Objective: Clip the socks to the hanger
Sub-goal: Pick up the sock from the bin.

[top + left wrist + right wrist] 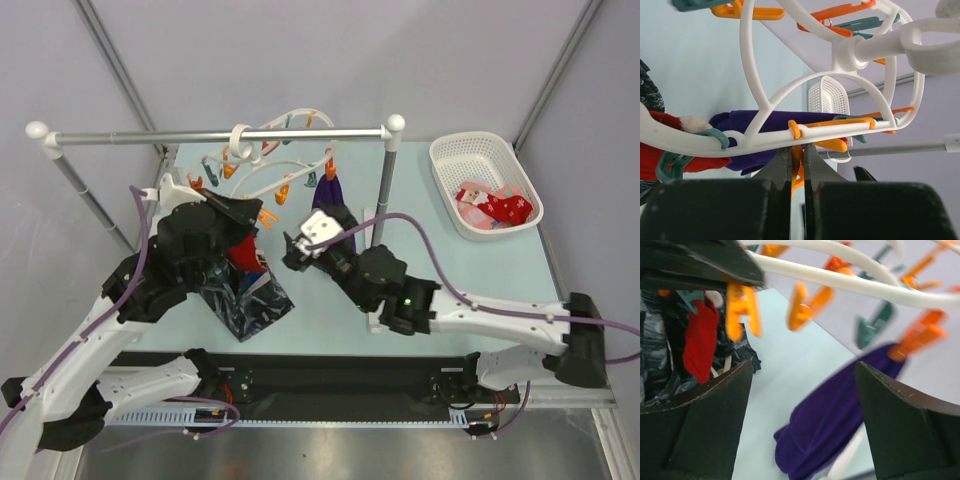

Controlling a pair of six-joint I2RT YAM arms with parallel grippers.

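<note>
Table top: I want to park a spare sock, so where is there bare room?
Largest free patch: bare table between the basket, the rail post and the right arm. A smaller strip lies between the navy cloth and that arm. Crowded under the hanger: left gripper pinching a clothespin, right gripper, purple cloth, red sock.

Glossy white plastic hanger; soft matt purple cloth

Purple cloth hangs beneath grey rail; navy cloth perhaps hanging alongside.
</note>
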